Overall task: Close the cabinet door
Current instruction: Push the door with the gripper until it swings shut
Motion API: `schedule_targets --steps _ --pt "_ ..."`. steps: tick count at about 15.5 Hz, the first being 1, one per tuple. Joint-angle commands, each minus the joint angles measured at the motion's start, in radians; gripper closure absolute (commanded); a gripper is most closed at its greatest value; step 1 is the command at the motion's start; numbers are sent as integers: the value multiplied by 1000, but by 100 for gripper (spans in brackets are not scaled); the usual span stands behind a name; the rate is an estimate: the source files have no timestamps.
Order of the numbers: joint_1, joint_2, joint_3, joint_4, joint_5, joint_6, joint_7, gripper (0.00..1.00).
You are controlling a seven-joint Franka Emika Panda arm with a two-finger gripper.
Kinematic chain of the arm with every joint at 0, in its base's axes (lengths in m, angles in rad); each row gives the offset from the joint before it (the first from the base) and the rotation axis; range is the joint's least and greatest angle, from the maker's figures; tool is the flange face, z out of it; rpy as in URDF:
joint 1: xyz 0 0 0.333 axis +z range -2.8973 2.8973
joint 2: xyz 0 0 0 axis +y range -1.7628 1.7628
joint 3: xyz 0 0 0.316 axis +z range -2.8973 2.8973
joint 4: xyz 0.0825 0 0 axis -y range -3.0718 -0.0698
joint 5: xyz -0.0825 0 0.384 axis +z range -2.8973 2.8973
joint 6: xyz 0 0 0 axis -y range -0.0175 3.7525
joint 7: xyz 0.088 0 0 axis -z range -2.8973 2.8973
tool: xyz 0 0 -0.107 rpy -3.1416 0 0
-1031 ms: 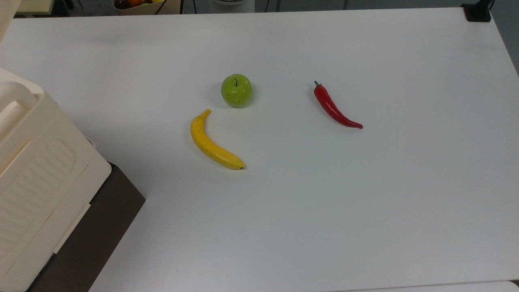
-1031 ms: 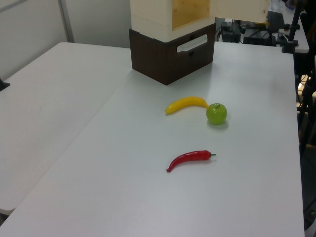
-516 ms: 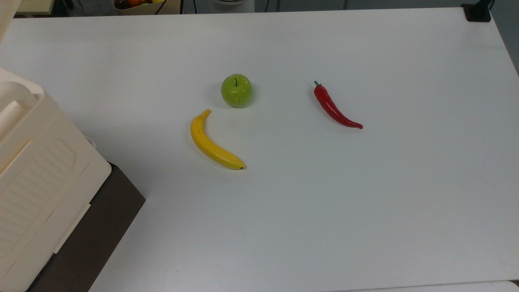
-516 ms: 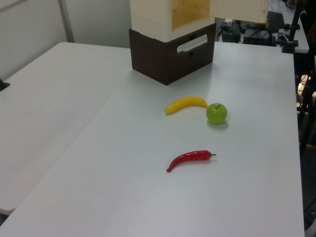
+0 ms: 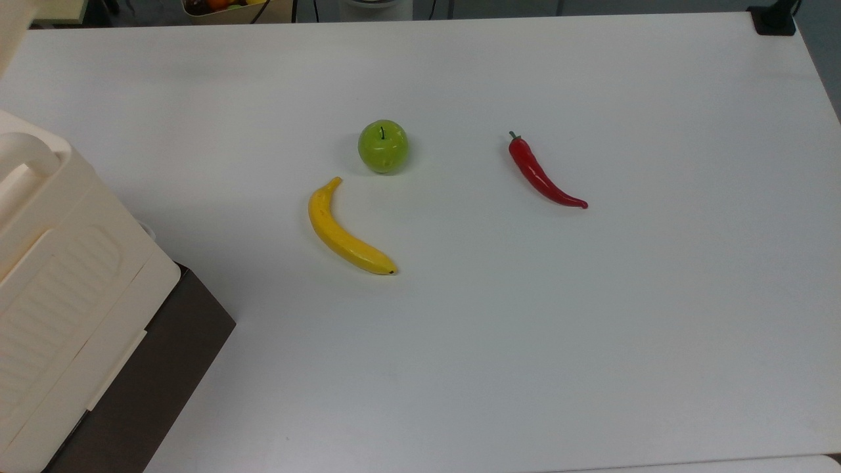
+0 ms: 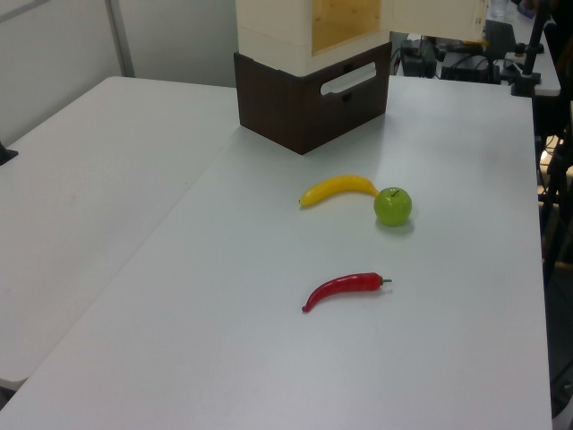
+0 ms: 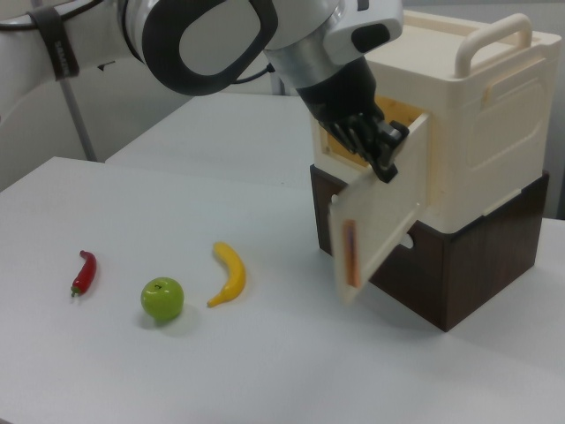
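The large boxy cream plastic cabinet (image 7: pixel 472 132) with rounded corners and a top handle stands on its dark brown base (image 7: pixel 459 274) at the right view's three o'clock; in the top view it fills the eight o'clock corner (image 5: pixel 59 276), its ribbed recessed panel facing sideways. The flat cream-beige cabinet door (image 7: pixel 378 212) with a raised rim hangs swung partly open toward the right view's seven o'clock, showing the light wooden inside behind it. The robot's black claw (image 7: pixel 381 146) sits at the door's upper edge, touching it or just beside it; whether its fingers are spread or together I cannot tell. On the white surface (image 5: pixel 591 328), well apart from the cabinet, lie a yellow plastic banana (image 5: pixel 341 233), a round green apple (image 5: pixel 383 146) at its one o'clock in the top view, and a glossy red chili pepper (image 5: pixel 542 174) toward the top view's three o'clock of the apple.
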Motion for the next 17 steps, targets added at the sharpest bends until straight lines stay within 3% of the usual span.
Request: schedule_targets --steps 1,5,10,13,17 --pt "49 -16 3 -15 38 -24 -8 100" --pt "97 1 14 -15 81 -31 44 100" --pt "105 40 98 -6 89 -9 134 100" --pt "105 77 134 -8 89 166 228 100" --pt "103 140 135 -6 88 402 297 100"
